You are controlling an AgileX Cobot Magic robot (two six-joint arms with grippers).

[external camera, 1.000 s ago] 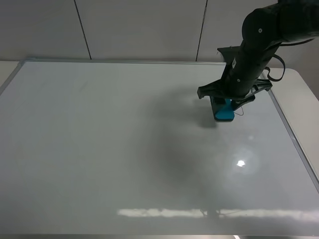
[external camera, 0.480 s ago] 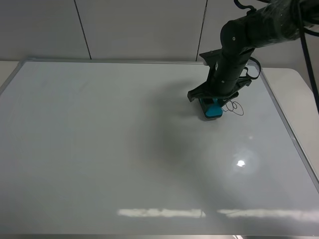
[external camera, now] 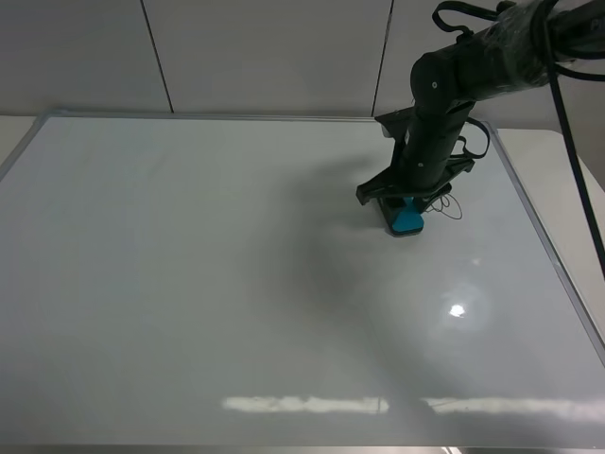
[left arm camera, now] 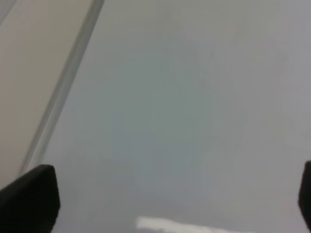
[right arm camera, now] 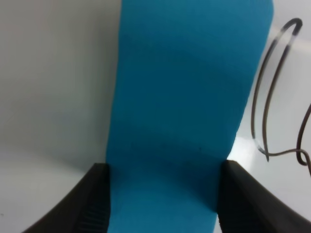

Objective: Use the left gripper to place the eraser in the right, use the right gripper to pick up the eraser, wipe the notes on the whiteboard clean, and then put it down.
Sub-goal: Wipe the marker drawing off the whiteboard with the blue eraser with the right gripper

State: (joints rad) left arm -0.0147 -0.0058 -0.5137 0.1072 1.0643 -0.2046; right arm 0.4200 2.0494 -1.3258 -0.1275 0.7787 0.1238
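The whiteboard fills the exterior high view. My right gripper is shut on the teal-blue eraser and presses it flat on the board at the upper right. The notes, thin black loops, lie just to the right of the eraser. In the right wrist view the eraser sits between the two black fingers, with the black loops right beside it. My left gripper is open and empty over bare board; its arm does not show in the exterior high view.
The board's silver frame runs down the right side, with pale table beyond it. The frame also shows in the left wrist view. A grey panelled wall stands behind the board.
My right gripper has lowered the eraser leftward onto the board. The black loops, mostly covered a second ago, now lie uncovered on the eraser's right.
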